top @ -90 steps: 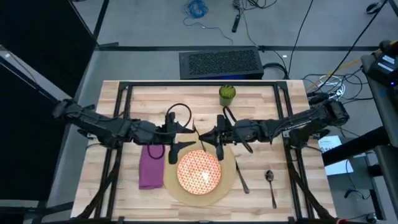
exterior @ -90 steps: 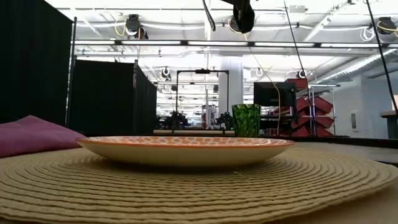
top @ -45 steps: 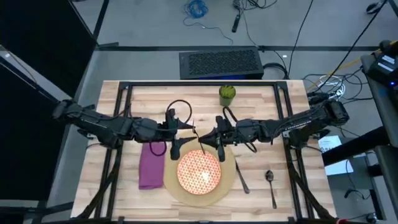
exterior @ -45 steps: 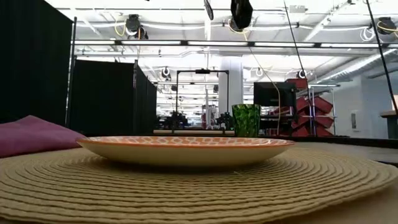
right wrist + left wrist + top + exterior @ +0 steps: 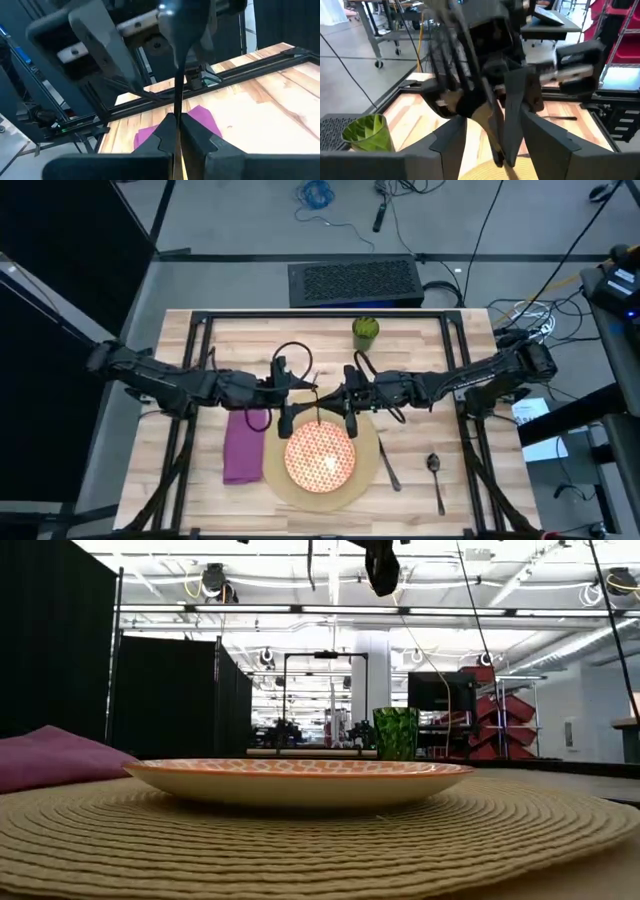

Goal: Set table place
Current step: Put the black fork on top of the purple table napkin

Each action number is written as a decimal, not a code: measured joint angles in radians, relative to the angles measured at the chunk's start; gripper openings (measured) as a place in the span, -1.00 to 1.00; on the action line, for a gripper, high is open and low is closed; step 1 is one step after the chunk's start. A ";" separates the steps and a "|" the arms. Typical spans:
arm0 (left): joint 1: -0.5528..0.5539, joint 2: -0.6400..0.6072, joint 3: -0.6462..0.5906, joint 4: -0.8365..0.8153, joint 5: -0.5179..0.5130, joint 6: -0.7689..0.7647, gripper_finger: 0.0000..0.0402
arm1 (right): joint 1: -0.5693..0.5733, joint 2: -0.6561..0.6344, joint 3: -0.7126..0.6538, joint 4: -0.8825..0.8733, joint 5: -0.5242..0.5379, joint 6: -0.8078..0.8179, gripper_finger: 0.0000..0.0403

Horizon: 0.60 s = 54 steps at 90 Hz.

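Jaws of your right gripper (image 5: 176,125) are pinching a thin utensil (image 5: 178,75) above the plate (image 5: 320,455), which is sitting on the place (image 5: 368,470). The left gripper (image 5: 284,412) is hanging spread beside it. A loose handover is risking a drop onto the plate.

We see a robotics lab set in a big open industrial hall. The table (image 5: 410,345) is a butcher-block top in a black bar frame, standing on bare grey concrete strewn with cables (image 5: 318,194) and a black perforated equipment box (image 5: 352,281). Black curtains (image 5: 55,650) screen the cell. Level across the table, we look into a long white room with exposed ceiling ducts (image 5: 330,582), strip lights, more black frames, a monitor (image 5: 436,692) and red shelving (image 5: 500,715); a rolling metal bench (image 5: 382,22) stands beyond
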<state>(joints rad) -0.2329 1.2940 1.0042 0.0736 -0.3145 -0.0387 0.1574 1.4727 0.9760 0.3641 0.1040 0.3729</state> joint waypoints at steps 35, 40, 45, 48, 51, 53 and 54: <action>0.008 0.004 0.000 0.004 0.000 0.019 -0.96 | -0.006 0.000 0.000 0.000 0.004 -0.015 -1.00; 0.008 0.004 0.000 0.003 -0.001 0.019 -0.98 | -0.008 0.000 -0.001 0.001 0.001 -0.015 -1.00; 0.008 0.004 0.000 0.003 -0.010 0.022 -0.98 | -0.012 0.000 -0.001 0.008 0.004 -0.015 -1.00; 0.008 0.003 0.000 0.003 -0.021 0.025 -0.98 | -0.014 0.000 -0.001 0.012 0.004 -0.015 -0.99; 0.008 0.003 0.000 0.004 -0.028 0.031 -0.99 | -0.015 0.000 -0.001 0.015 0.007 -0.014 -0.98; 0.008 0.003 0.001 0.004 -0.031 0.034 -0.99 | -0.017 0.000 -0.001 0.016 0.008 -0.013 -0.97; 0.008 0.002 0.001 0.004 -0.031 0.036 -0.99 | -0.018 0.000 -0.001 0.016 0.009 -0.012 -0.96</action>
<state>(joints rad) -0.2249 1.2965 1.0050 0.0772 -0.3458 -0.0028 0.1395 1.4727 0.9749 0.3798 0.1126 0.3611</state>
